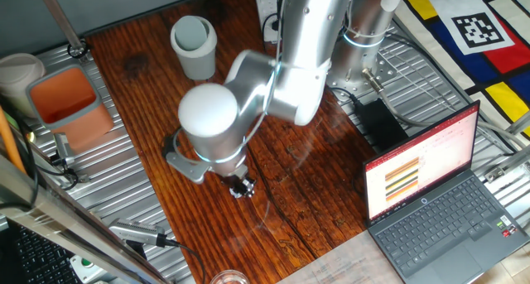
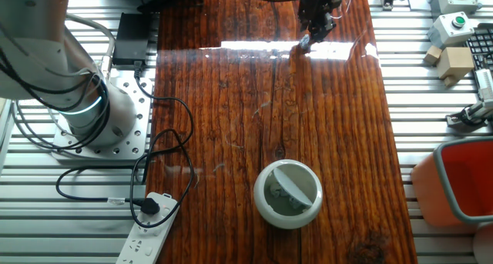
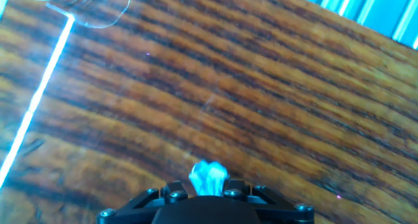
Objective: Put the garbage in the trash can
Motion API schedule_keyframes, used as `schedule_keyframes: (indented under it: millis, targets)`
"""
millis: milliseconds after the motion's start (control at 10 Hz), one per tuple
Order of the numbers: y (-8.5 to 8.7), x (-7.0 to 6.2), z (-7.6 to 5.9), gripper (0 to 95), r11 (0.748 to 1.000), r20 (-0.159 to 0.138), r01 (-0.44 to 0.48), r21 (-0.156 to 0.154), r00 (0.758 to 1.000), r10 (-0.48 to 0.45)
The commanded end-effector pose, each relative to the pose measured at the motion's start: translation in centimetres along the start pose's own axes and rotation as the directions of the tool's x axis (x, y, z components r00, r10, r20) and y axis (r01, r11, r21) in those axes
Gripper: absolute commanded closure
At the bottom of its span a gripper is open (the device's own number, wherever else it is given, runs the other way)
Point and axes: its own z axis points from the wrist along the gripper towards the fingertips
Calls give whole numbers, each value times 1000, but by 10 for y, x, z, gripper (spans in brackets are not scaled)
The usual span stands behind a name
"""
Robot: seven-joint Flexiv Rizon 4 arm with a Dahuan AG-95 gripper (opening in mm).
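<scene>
In the hand view, a small bluish-white crumpled paper wad (image 3: 208,176) sits pinched between my gripper's (image 3: 208,188) fingertips, just above the wooden table. My gripper (image 1: 242,187) is low over the table's near part in one fixed view. It is far from the light-grey round trash can (image 1: 195,46), which stands upright at the far end. In the other fixed view the gripper (image 2: 316,25) is at the top with the wad (image 2: 306,41) at its tip. There the trash can (image 2: 288,193) stands near the bottom, with something pale inside. No other wads show.
A rectangular orange bin with a grey rim (image 1: 66,106) and a pale round tub (image 1: 16,73) stand left of the table. An open laptop (image 1: 439,193) is at the right. A power strip with cables (image 2: 150,225) lies beside the arm base. A clear glass rim (image 3: 98,5) shows in the hand view.
</scene>
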Motion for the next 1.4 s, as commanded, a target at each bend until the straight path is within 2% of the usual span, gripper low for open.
schedule_keyframes:
  millis: [100, 400, 600, 800, 900, 1100, 1300, 1400]
  targets:
    - [0, 0, 6, 570, 1000, 5, 4, 7, 1000, -4]
    - [-2, -1, 12, 570, 1000, 12, 9, 12, 1000, -9]
    - [-3, 0, 12, 950, 1000, 11, 2, 9, 1000, -2]
    - [-10, 3, 6, 950, 1000, 5, 24, 5, 1000, -24]
    - [-17, 7, 0, 950, 999, 0, 50, 3, 999, -50]
    - [-49, 23, -27, 950, 991, -17, 130, -8, 991, -131]
    - [-75, 43, -54, 950, 981, -43, 196, -10, 980, -196]
    - [-89, 60, -70, 950, 973, -52, 229, -8, 972, -229]
